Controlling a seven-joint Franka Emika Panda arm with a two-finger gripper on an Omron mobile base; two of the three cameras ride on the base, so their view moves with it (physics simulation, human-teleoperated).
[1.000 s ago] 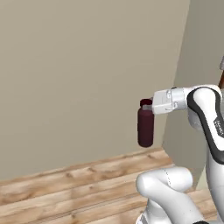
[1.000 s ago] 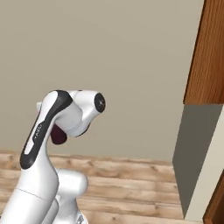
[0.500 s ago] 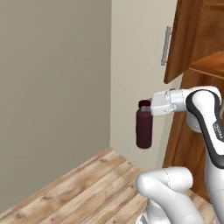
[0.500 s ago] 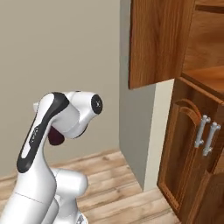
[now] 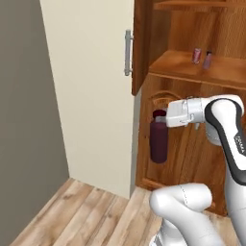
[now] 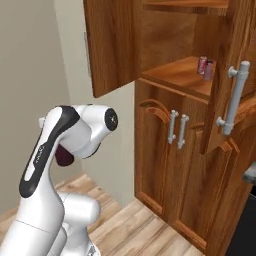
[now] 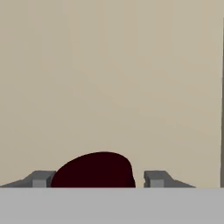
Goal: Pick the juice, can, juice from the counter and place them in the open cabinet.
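My claw (image 5: 161,118) grips one dark maroon juice bottle (image 5: 159,141), upright. Open cabinet (image 5: 192,144) beyond; its shelf (image 6: 180,75) holds one red can (image 6: 202,65), one small bottle (image 6: 208,70).

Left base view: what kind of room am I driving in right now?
Most likely a kitchen corner. A tall wooden cabinet stands open, its door with a grey bar handle swung out; a red can and a small bottle sit on its shelf. Wood plank floor, plain walls.

cabinet (image 5: 187,62) shelf | holds can (image 5: 196,55); small pink bottle (image 5: 207,59)
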